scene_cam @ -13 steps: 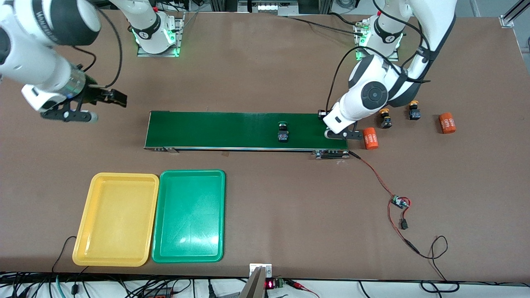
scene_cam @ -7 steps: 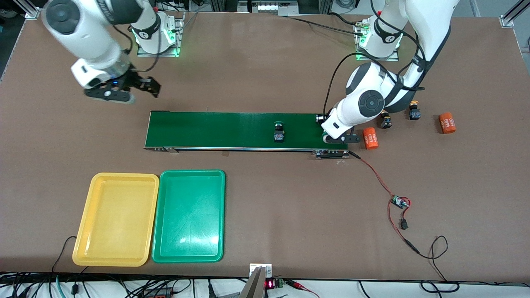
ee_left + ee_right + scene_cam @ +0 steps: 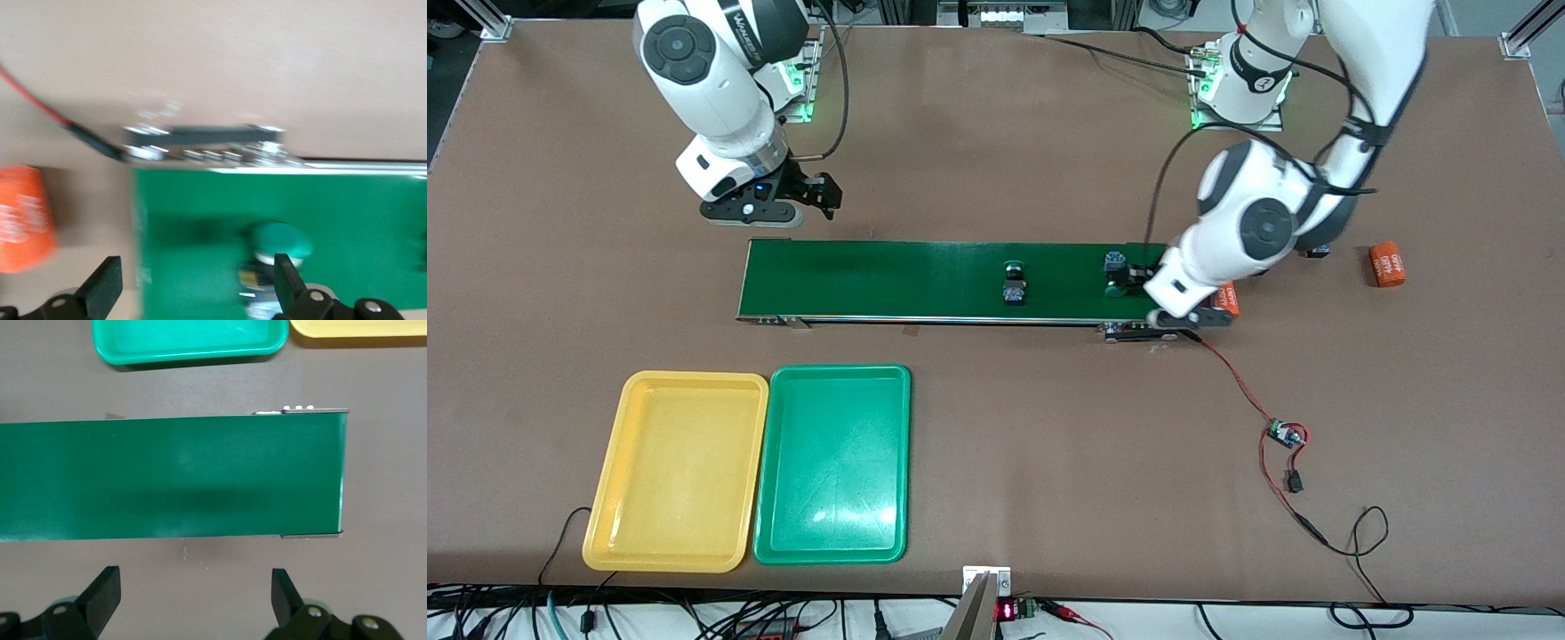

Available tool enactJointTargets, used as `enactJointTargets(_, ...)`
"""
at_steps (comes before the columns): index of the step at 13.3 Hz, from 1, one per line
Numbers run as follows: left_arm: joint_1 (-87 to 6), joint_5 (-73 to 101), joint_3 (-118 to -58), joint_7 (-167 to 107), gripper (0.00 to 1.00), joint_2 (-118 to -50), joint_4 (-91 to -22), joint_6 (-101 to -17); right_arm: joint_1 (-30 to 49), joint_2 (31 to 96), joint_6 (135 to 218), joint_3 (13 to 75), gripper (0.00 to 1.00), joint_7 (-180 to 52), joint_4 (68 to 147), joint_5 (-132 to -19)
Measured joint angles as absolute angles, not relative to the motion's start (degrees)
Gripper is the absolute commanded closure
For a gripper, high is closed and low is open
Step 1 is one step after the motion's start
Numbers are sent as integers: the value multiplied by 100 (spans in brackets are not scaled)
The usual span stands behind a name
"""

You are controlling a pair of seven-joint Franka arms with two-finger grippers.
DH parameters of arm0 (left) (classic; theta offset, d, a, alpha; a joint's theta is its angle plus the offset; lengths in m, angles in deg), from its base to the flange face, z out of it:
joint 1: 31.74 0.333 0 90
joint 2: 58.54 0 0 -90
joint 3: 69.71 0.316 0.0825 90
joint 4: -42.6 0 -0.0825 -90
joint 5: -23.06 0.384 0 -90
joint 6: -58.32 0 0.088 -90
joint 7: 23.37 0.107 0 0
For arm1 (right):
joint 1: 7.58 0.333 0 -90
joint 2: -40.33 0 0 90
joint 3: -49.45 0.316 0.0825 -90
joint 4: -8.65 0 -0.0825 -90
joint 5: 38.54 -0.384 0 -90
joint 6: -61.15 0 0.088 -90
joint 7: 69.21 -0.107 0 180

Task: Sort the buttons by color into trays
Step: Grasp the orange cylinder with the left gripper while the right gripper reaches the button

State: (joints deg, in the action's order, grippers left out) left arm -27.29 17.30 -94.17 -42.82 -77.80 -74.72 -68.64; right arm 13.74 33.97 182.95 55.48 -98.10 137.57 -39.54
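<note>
Now the left gripper (image 3: 1138, 276) is low over the belt (image 3: 925, 280), at the end by the left arm, and its fingers (image 3: 107, 293) are spread wide with nothing in them. A green button (image 3: 280, 243) sits on the belt right by one fingertip, and I cannot tell if they touch. A second green button (image 3: 1014, 286) sits on the belt too, farther along toward the right arm's end. An orange can (image 3: 23, 217) lies on the table just off the belt's end, close to the other finger. The right gripper (image 3: 783, 206) hangs over the bare table just beside the belt's other end, and its fingers (image 3: 103, 593) are wide apart and empty. The yellow tray (image 3: 678, 471) and the green tray (image 3: 834, 464) lie side by side, well apart from both grippers, with no buttons in them.
</note>
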Motion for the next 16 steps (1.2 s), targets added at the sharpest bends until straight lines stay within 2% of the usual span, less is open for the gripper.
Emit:
enactJointTargets(3,-2442,1840,-8953,-3470,0,-7789,-7582,-6665,1399,3469,18368,5548,0,-9810,13755,-4123)
enactJointTargets(8,-2333,2662,-8946,-3396,0,-7831,-7925,-6660,1444,3483,18454,5548,0,-9810,13742,-4375)
enactJointTargets(14,-2034,2725,-8936,-3396,0,-8298,-7985,-7040,1670,3697,18692,5551,0,-9819,13677,-4384)
enactJointTargets(15,-1999,2726,-8935,-3396,1,-8364,-7994,-7113,1702,3750,18699,5551,0,-9880,13628,-4387)
enactJointTargets(16,-1977,2726,-8935,-3396,8,-8410,-8014,-7145,1771,3812,18707,5552,0,-10007,13574,-4383)
